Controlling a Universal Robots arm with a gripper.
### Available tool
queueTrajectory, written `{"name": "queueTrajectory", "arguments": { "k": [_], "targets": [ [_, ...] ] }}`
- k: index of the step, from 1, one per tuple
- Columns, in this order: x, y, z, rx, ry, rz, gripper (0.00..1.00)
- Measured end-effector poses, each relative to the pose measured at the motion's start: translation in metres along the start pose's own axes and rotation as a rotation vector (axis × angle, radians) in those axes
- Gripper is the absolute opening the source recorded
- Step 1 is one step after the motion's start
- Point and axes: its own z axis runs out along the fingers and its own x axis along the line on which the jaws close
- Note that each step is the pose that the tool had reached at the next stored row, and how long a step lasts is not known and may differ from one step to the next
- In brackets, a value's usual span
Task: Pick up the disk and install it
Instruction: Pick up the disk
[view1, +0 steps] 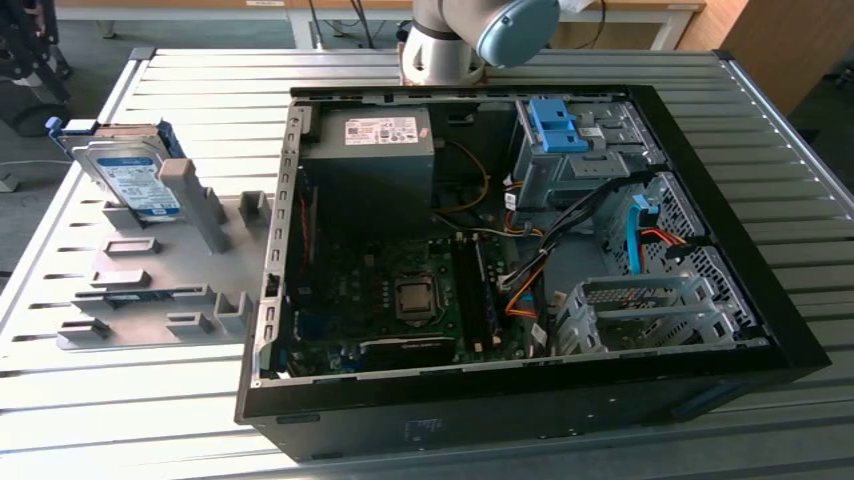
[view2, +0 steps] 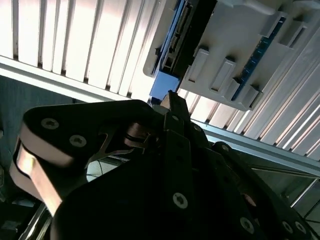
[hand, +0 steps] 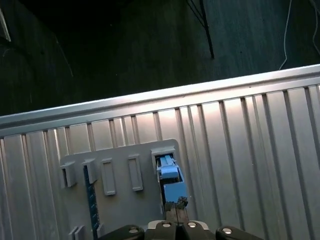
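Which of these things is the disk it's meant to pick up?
At the exterior view's left, beside the open computer case, a grey holder plate lies on the slatted table. At its far corner leans the disk: the only silver slab there, blue-framed, with a white-and-blue label.

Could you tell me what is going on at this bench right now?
A robot arm is about to pick up a flat silver hard drive in a bright blue plastic carrier frame. The drive stands on edge in a grey slotted holder, untouched, beside the open black computer case. The gripper is aimed at its blue frame, apart from it.
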Motion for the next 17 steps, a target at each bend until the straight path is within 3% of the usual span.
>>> {"name": "queueTrajectory", "arguments": {
  "k": [7,9,14,17],
  "targets": [
    [0.0001,-0.0001,0.0004,-0.0027,0.003,-0.114,0.11],
    [0.0,0.0,0.0004,-0.0026,0.0041,-0.117,0.11],
    [0.0,0.0,0.0004,-0.0025,0.0047,-0.117,0.35],
    [0.0,-0.0001,0.0026,-0.0021,0.0046,-0.103,0.42]
  ]
}}
